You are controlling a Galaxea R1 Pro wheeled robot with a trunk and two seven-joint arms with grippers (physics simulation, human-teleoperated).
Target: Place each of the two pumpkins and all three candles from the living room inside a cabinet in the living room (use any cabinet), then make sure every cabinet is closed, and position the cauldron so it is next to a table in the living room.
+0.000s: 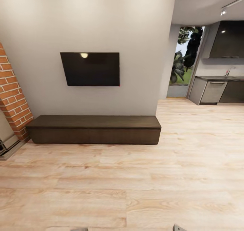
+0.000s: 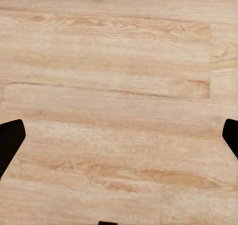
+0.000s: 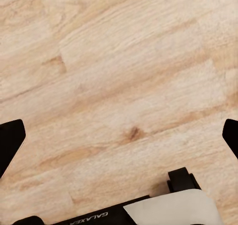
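The long low dark-brown cabinet (image 1: 93, 129) stands against the pale wall under a wall-mounted television, with all its flat fronts flush and shut. In the left wrist view my left gripper (image 2: 119, 138) hangs open over bare wooden floor, its black fingertips (image 2: 10, 140) far apart with nothing between them. My right gripper (image 3: 119, 138) in the right wrist view is likewise open and empty above the floorboards. The pumpkins, candles, cauldron and table are out of view.
A black television (image 1: 90, 69) hangs above the cabinet. A red brick column (image 1: 12, 95) rises at the left. At the far right lies the kitchen with grey units (image 1: 213, 92). Light wooden floor (image 1: 135, 176) stretches between me and the cabinet.
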